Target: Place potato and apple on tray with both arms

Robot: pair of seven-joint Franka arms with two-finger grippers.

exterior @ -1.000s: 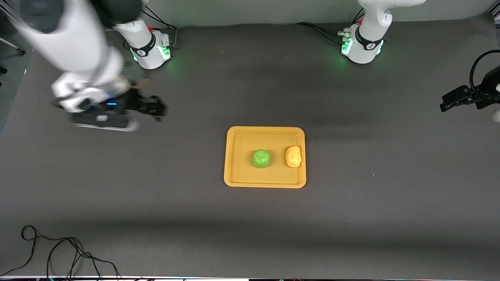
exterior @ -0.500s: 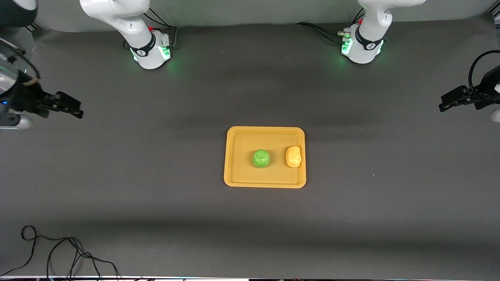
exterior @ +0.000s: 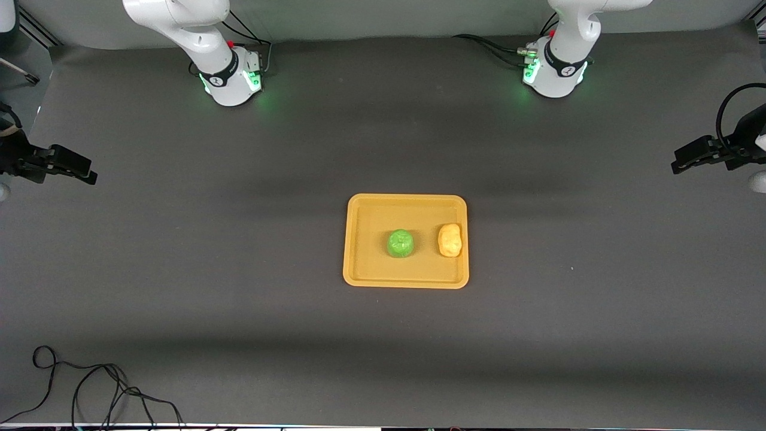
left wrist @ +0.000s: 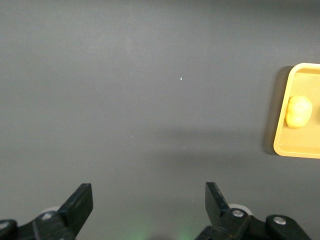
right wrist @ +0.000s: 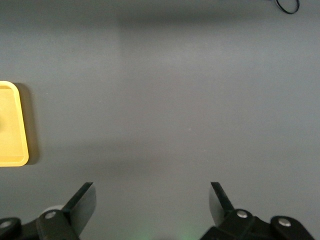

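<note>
The orange-yellow tray (exterior: 359,239) lies in the middle of the table. The bright green apple (exterior: 400,243) sits in it near its middle. The yellow-tan potato (exterior: 450,240) sits in it beside the apple, toward the left arm's end. My left gripper (exterior: 682,163) is open and empty over the table at the left arm's end. My right gripper (exterior: 84,170) is open and empty over the table at the right arm's end. The left wrist view shows the potato (left wrist: 299,111) on the tray (left wrist: 295,148) and my open gripper (left wrist: 148,200). The right wrist view shows the tray's corner (right wrist: 11,125) and my open gripper (right wrist: 152,200).
A black cable (exterior: 96,389) lies coiled near the front edge at the right arm's end; it also shows in the right wrist view (right wrist: 287,6). The arm bases (exterior: 230,75) (exterior: 553,72) stand along the back edge.
My right arm has swung away from the tray to the right arm's end of the table. The left gripper, the apple and the potato have stayed in place.
</note>
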